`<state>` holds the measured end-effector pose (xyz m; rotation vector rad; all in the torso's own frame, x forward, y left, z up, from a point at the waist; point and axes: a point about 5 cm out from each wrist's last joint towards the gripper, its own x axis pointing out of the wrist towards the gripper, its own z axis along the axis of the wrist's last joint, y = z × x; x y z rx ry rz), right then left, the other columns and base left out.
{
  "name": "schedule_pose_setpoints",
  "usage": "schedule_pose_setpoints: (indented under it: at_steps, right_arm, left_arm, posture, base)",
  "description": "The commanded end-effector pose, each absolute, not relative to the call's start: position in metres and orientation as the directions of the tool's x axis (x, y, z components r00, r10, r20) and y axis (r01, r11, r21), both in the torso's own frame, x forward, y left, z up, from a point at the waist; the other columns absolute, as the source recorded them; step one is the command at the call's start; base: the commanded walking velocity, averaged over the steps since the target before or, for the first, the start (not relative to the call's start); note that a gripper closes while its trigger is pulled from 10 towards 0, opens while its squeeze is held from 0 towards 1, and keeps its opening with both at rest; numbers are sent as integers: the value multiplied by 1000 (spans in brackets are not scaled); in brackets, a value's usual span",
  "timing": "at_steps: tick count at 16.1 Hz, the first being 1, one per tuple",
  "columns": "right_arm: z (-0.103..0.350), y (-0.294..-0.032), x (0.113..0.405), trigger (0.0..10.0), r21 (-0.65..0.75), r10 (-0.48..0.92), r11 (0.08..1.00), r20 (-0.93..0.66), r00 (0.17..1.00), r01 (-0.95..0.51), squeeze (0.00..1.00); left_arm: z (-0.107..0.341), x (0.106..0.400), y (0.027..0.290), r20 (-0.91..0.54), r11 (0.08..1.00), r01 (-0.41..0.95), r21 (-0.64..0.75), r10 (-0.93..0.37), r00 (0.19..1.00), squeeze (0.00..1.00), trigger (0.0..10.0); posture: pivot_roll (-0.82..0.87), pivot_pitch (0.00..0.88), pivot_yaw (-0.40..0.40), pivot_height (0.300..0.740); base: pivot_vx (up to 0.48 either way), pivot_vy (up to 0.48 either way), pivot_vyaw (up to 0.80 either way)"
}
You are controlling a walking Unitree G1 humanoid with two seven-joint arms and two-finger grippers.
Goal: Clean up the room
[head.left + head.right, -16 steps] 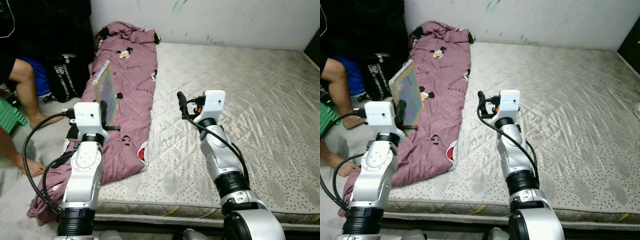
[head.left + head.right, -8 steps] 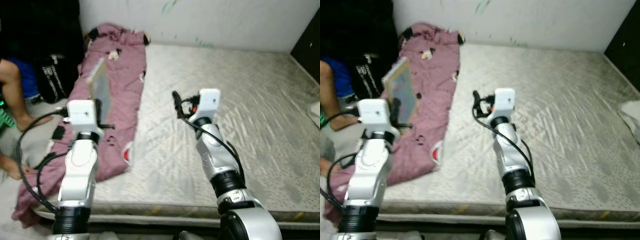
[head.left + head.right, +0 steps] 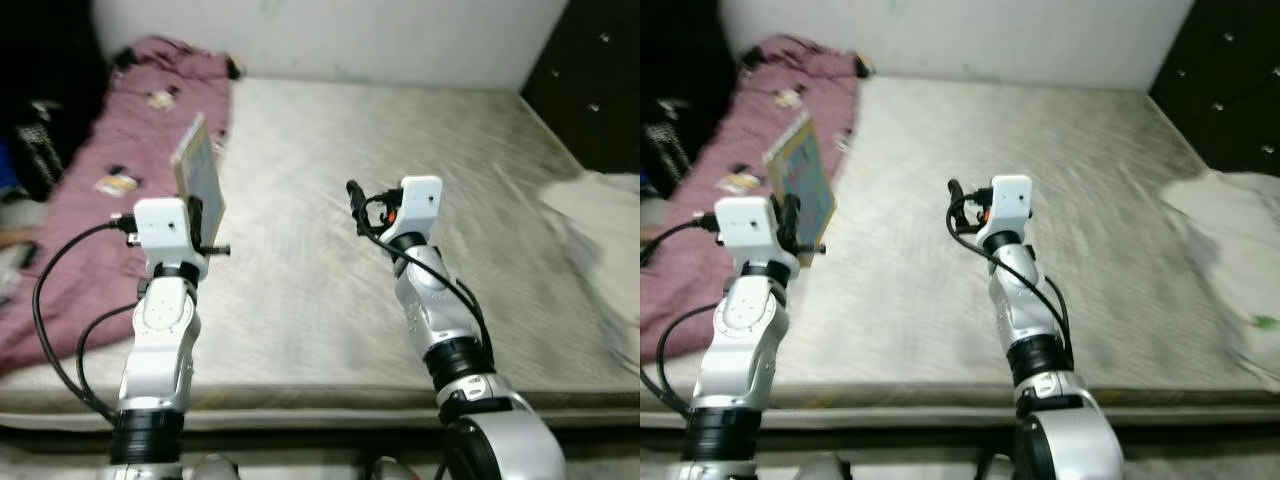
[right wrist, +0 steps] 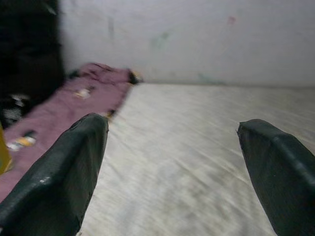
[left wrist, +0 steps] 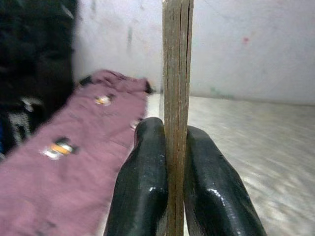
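My left gripper (image 5: 167, 196) is shut on a thin book (image 3: 198, 170) with a colourful cover, held upright on its edge above the left part of the mattress (image 3: 300, 250). In the left wrist view the book's edge (image 5: 177, 73) stands between the two black fingers (image 5: 142, 182). My right gripper (image 3: 355, 205) is raised over the middle of the mattress, open and empty, its two fingers (image 4: 64, 172) spread wide in the right wrist view. A mauve patterned blanket (image 3: 90, 150) lies along the bed's left side.
A white wall (image 3: 330, 30) backs the bed. A dark cabinet (image 3: 595, 80) stands at the far right. White crumpled cloth (image 3: 1230, 250) lies at the bed's right edge. Dark items (image 3: 40, 140) sit left of the blanket.
The whole view has swung to the right: the seated person has mostly left the picture, the dark cabinet and white cloth have come in. Both arms keep their pose, the book still held.
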<state>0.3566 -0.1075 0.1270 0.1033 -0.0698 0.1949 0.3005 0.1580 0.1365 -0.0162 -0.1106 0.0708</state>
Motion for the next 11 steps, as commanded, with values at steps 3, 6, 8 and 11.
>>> schedule_pose_setpoints:
  at_steps: [3, 6, 8, 11]
  right_arm:
    - [131, -108, 358, 10000, 87, 190, 976, 96, 977, -199, 0]
    - [131, -108, 358, 10000, 80, 193, 976, 95, 977, -201, 0]
    - [131, -108, 359, 10000, 78, 194, 976, 96, 976, -202, 0]
    - [131, -108, 359, 10000, 81, 196, 976, 94, 976, -204, 0]
  left_arm:
    - [148, 302, 155, 172, 999, -32, -29, 37, 984, 0, 10000]
    - [150, 301, 152, 185, 999, 1, -47, 8, 983, 0, 10000]
    - [151, 301, 151, 192, 999, 7, -53, 3, 981, 0, 10000]
    - [152, 300, 150, 206, 998, 23, -62, -10, 978, 0, 10000]
  posture:
    - [36, 0, -26, 740]
    - [33, 0, -29, 740]
    - [33, 0, -32, 740]
    - [33, 0, -33, 740]
  base:
    - [0, 0, 0]
    - [0, 0, 0]
    - [0, 0, 0]
    - [194, 0, 0]
